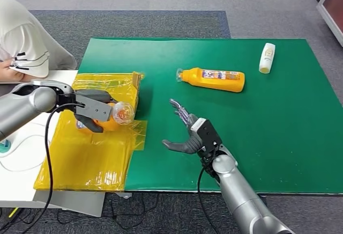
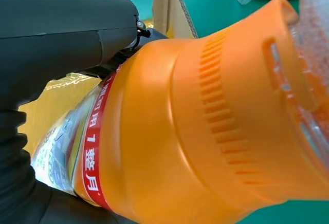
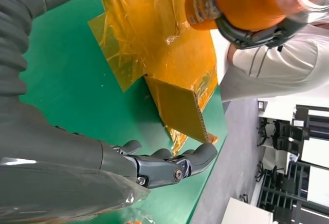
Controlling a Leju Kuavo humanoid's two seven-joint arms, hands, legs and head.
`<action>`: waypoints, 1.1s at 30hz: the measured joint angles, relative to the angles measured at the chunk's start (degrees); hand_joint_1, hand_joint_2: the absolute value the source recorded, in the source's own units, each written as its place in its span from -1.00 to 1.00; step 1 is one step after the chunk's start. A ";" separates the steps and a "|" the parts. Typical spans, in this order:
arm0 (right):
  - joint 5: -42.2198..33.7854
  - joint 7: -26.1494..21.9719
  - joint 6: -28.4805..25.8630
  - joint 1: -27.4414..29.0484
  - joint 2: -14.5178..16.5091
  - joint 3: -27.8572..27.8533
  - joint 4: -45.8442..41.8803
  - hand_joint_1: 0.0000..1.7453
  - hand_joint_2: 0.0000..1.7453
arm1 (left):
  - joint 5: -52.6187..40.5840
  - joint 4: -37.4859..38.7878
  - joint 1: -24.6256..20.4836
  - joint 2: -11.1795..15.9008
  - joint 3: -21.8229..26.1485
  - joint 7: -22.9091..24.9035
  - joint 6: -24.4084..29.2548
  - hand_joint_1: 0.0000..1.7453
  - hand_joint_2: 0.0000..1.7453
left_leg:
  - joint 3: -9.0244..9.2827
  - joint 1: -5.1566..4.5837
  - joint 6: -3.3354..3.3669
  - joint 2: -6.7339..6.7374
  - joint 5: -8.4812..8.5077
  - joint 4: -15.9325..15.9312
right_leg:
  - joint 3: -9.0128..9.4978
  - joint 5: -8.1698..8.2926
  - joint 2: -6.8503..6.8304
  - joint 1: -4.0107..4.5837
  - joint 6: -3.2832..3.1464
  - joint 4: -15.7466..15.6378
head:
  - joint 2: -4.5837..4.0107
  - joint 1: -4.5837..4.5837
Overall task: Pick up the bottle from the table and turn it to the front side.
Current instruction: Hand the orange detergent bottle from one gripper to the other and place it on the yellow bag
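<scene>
My left hand point(image 1: 91, 108) grips an orange bottle point(image 1: 116, 117) with a clear cap, holding it just above the yellow plastic-wrapped box point(image 1: 92, 153). Close up in the left wrist view, the held bottle point(image 2: 217, 121) shows a red label band, with my hand close beside it. A second orange bottle point(image 1: 212, 79) lies on its side on the green mat point(image 1: 251, 137), cap pointing left. My right hand point(image 1: 188, 133) hovers open over the mat, between the box and that bottle, holding nothing. In the right wrist view its fingers point(image 3: 166, 165) are spread above the mat, and the held bottle point(image 3: 248, 0) is in sight beyond them.
A small white bottle point(image 1: 267, 58) lies at the mat's far right. A cardboard flap point(image 1: 136, 83) stands up at the box's far corner. A person in white point(image 1: 24, 51) leans in at the far left, by a white table point(image 1: 20, 164).
</scene>
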 joint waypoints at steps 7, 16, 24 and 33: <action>0.45 0.33 -0.24 0.00 0.15 0.06 -0.01 -1.00 1.00 | -2.51 1.54 -0.14 -1.36 -3.45 -0.02 1.97 1.00 1.00 | 0.00 0.00 0.00 0.00 0.00 0.00 | -0.01 -0.01 -0.01 0.00 0.00 0.00 | 0.00 0.00; 1.37 0.84 -0.66 0.11 0.60 0.02 -0.51 -1.00 1.00 | -8.55 7.80 1.85 -6.64 -5.87 -0.08 7.53 1.00 1.00 | -0.03 -0.01 0.02 -0.02 0.00 0.02 | -0.01 0.02 -0.01 -0.01 0.03 0.00 | 0.00 0.01; 1.57 1.07 -0.98 0.53 0.62 -0.69 -2.09 -1.00 1.00 | -11.55 11.50 3.33 -9.87 -5.62 -0.48 9.33 1.00 1.00 | 0.02 0.01 0.03 -0.02 -0.02 0.02 | 0.02 0.00 -0.03 0.01 0.02 0.00 | 0.01 0.01; 1.71 0.85 -0.90 1.99 0.62 -2.20 -3.81 -1.00 1.00 | -14.31 17.46 4.18 -14.08 -3.91 -1.50 9.34 -1.00 1.00 | -0.01 0.01 0.08 -0.03 0.05 0.02 | 0.03 0.07 -0.03 0.01 0.05 0.00 | 0.00 0.02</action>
